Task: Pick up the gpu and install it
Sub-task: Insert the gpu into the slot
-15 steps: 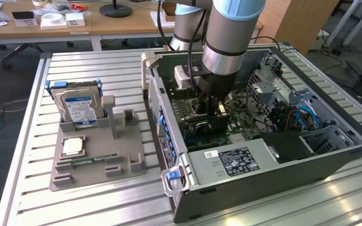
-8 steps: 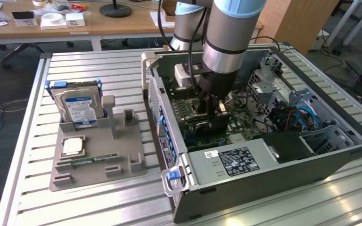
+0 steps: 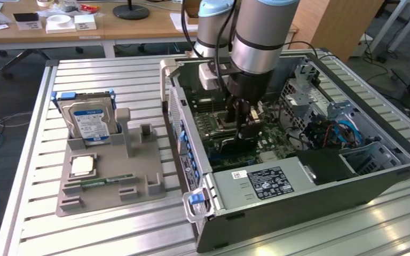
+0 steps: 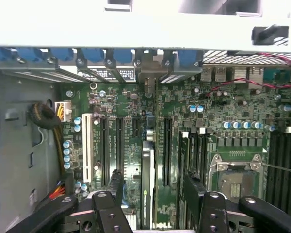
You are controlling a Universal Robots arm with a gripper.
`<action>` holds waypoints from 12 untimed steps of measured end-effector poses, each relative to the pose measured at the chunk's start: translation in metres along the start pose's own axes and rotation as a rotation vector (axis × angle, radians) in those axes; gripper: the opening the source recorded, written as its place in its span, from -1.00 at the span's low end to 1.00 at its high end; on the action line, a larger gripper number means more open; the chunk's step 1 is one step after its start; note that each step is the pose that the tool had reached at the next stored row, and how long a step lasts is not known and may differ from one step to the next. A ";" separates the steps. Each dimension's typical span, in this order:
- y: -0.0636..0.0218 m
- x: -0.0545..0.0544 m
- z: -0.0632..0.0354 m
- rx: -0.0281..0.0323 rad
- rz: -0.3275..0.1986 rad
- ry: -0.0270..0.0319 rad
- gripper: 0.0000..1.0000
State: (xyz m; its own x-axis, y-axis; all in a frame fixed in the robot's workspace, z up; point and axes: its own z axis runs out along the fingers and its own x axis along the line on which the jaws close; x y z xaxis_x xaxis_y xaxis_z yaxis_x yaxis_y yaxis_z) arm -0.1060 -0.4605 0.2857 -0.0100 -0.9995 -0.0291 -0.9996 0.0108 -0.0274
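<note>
Hand [image 4: 150, 204]: inside the open computer case [image 3: 376, 176], fingers [image 4: 114, 187] spread either side of the gpu [image 4: 147, 184], not visibly clamping it. Gpu: edge-on, upright over the motherboard [image 4: 184, 126] among the expansion slots, its bracket [image 4: 150, 73] at the case's rear wall. Bench [image 3: 119, 224]: grey parts tray [image 3: 109, 184] with hard drive [image 3: 87, 120], beside the case.

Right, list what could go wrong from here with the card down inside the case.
1. The gpu stands edge-on over the motherboard slots, with the jaws apart on either side of it. If it is not fully seated, it may tilt or sit crooked.
2. The jaws sit low among the expansion slots, so a sideways move could scrape them.
3. The card's bracket meets the case's rear wall. If misaligned there, it could catch.
</note>
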 end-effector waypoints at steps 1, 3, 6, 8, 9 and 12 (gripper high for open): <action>-0.0001 0.000 -0.0029 0.0000 0.000 0.0000 0.26; -0.0002 0.000 -0.0090 0.0000 0.000 0.0000 0.26; -0.0004 0.000 -0.0171 0.0000 0.000 -0.0001 0.26; -0.0006 -0.001 -0.0222 0.0000 0.000 0.0000 0.26; -0.0007 -0.001 -0.0243 0.0000 0.000 0.0000 0.26; -0.0008 -0.001 -0.0295 0.0000 0.000 -0.0001 0.26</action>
State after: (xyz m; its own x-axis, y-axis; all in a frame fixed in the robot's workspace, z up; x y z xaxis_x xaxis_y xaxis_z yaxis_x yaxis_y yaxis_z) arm -0.1060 -0.4605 0.3152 -0.0099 -0.9995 -0.0292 -0.9996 0.0107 -0.0274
